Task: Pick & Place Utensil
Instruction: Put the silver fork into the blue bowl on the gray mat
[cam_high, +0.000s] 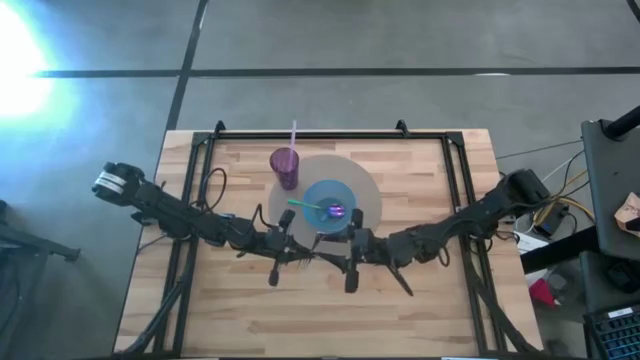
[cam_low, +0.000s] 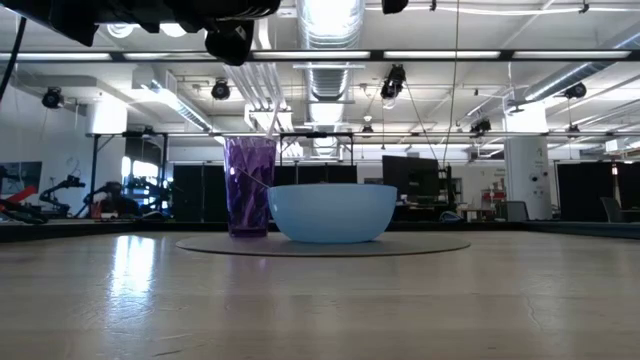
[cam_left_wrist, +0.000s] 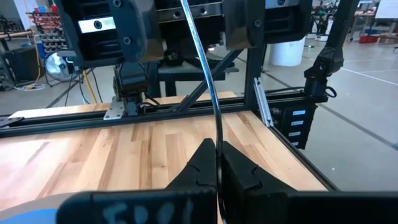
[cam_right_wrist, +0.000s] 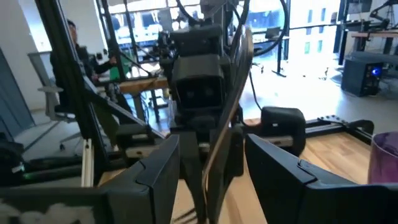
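Left wrist view shows the left gripper with its two dark fingers pressed together on a slim, slightly curved grey metal utensil. The utensil rises from the pinch toward the other arm. It is lifted above the light wooden table and not lying on it.

I judge this to be a handover: the two arms meet nose to nose over the near middle of the table, and the utensil is offered end-first so that the second arm can take it.

In the right wrist view the right gripper has its fingers partly open, one on each side of the same thin utensil. I see a gap on both sides, so it seems not to grip yet. Which end of the utensil is the working end I cannot tell.

Beyond the grippers a pale blue round bowl stands on a grey circular mat, just beside a translucent purple cup with a straw. A green-handled utensil with a purple head already rests in the bowl, so the bowl is probably the place where the held piece should go.
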